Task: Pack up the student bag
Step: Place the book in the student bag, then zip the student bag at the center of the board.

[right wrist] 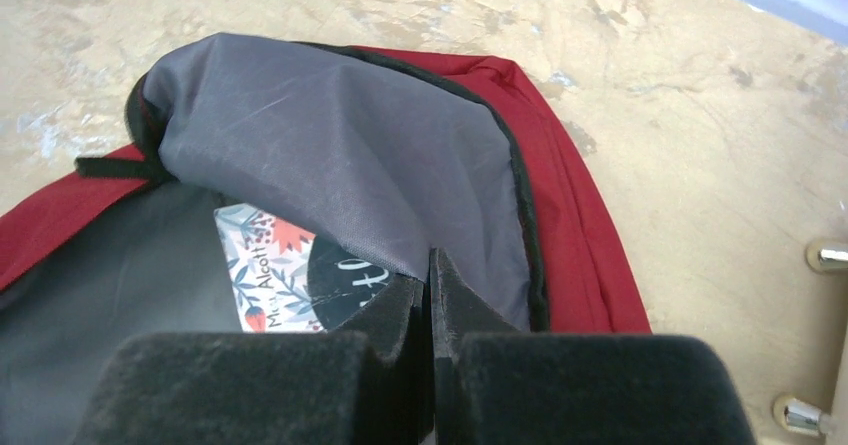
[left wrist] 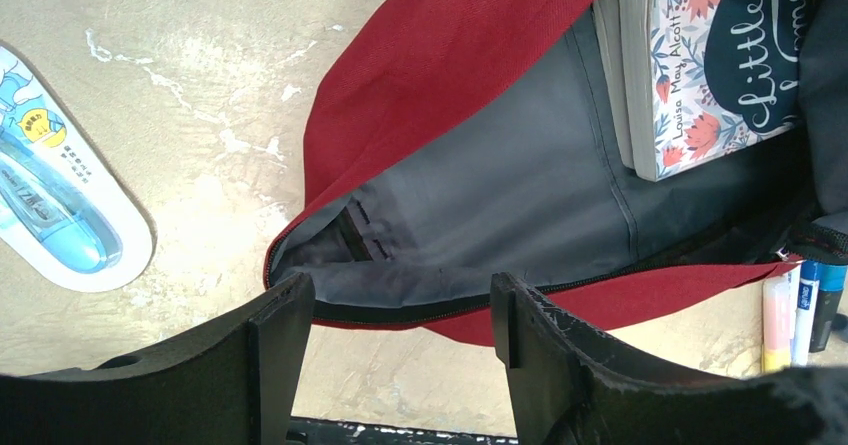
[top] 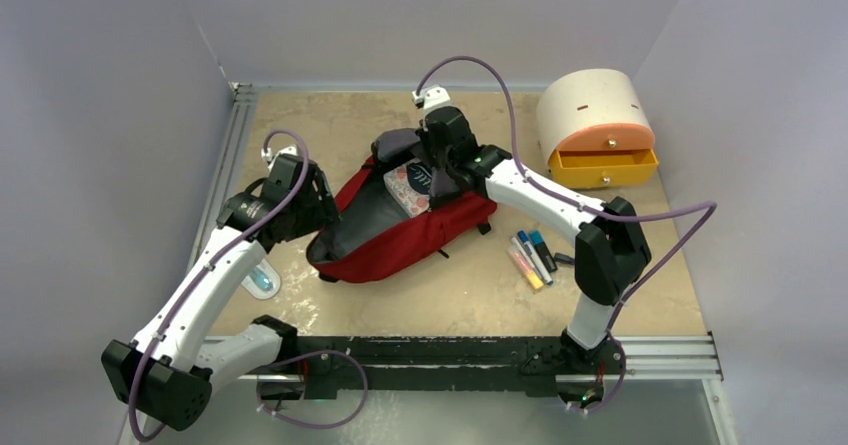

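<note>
Top view: student bag (top: 400, 240) lies at table (top: 650, 295) centre, mouth open, book (left wrist: 700, 65) inside. Your right gripper (right wrist: 432, 260), pressed together, seems to pinch flap (right wrist: 340, 165) lining; hold it high. Left gripper (left wrist: 398, 295) spread, empty, at near rim; fetch markers (top: 530, 255) without dragging fabric.

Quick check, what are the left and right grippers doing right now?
Left gripper: open, holding nothing.
Right gripper: closed, pinching the raised grey-lined flap of the dark red fabric backpack.
</note>
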{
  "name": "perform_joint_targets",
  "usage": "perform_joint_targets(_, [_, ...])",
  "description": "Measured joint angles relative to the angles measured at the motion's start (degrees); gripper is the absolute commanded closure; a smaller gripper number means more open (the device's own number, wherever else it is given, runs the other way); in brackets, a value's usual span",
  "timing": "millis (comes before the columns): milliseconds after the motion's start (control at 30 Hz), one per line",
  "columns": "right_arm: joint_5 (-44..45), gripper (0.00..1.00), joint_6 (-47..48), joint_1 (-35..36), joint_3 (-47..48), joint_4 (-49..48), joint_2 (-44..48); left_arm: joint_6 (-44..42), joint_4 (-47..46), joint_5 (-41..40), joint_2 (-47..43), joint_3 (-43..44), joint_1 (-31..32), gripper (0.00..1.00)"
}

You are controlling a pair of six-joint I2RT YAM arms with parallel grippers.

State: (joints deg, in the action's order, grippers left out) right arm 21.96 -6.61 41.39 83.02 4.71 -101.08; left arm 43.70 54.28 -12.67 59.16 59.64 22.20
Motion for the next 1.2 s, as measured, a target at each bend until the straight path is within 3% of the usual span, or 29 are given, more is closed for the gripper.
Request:
perform_joint_targets(267, [-15.63, 0.88, 2.73, -0.26, -2.54, -0.31, 2.45, -0.07, -1.77, 0.52, 1.31, -0.31, -1.22, 0.34])
perform_joint_targets(467, [-30.6, 0.67, 3.72, 2.4, -4.0, 0.04, 4.07, -1.57, -6.84, 6.21, 3.76, -1.68, -11.02, 0.35])
perform_joint_targets(600, [-38.29, 0.51, 3.52, 5.9, -4.98, -0.13, 4.35, -2.38, -9.09, 8.76, 5.46, -1.86, -13.25, 0.34])
perform_joint_targets(733, [-37.38, 0.41, 0.66, 7.3, -8.09, -0.76, 6.95, -2.91, -10.47, 10.58, 6.62, -2.01, -13.25, 0.34])
perform_joint_targets(933, [-28.46, 0.27, -5.14, 2.73, -9.88, -3.63, 11.19, -3.1, -10.88, 11.17, 6.32, -3.02, -13.57, 0.35])
perform_joint_targets(1200, [-25.16, 0.29, -7.89, -3.74, -9.38, -5.81, 7.54, -3.87, -10.86, 11.67, 4.39, -4.72, -13.57, 0.35])
